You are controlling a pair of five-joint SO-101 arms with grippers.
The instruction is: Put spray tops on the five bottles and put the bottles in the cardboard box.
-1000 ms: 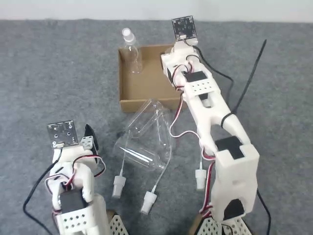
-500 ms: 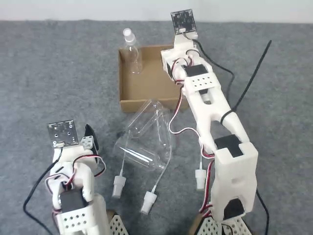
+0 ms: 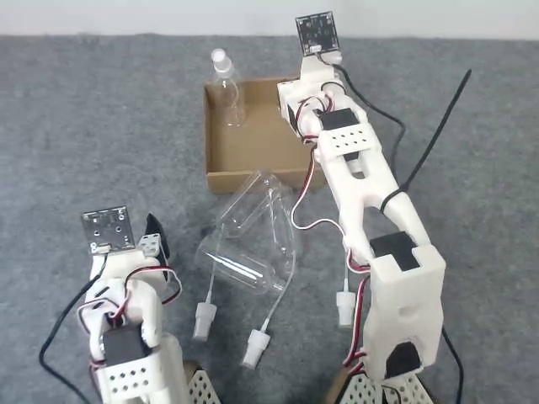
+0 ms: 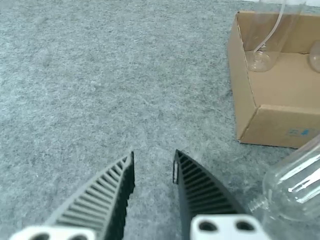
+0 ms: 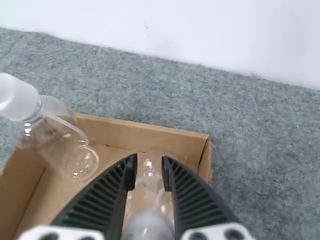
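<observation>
The cardboard box (image 3: 253, 143) lies open on the grey carpet. In its far left corner stands a clear bottle (image 3: 226, 91) with a spray top on, seen too as the capped bottle (image 5: 47, 132). My right gripper (image 5: 148, 161) hangs over the box's right side, shut above another clear bottle (image 5: 148, 182). Two or more clear bottles (image 3: 253, 231) lie in a heap in front of the box. Three loose spray tops (image 3: 205, 318) with tubes lie nearer the arms' bases. My left gripper (image 4: 152, 160) is open above bare carpet, left of the box (image 4: 270, 100).
A clear bottle (image 4: 295, 180) lies close beside my left gripper's right finger. A black cable (image 3: 434, 135) runs across the carpet right of the right arm. A pale wall (image 5: 200, 35) rises just beyond the box. Open carpet spreads left of the box.
The right arm has risen a little over the box. The left arm has kept still.
</observation>
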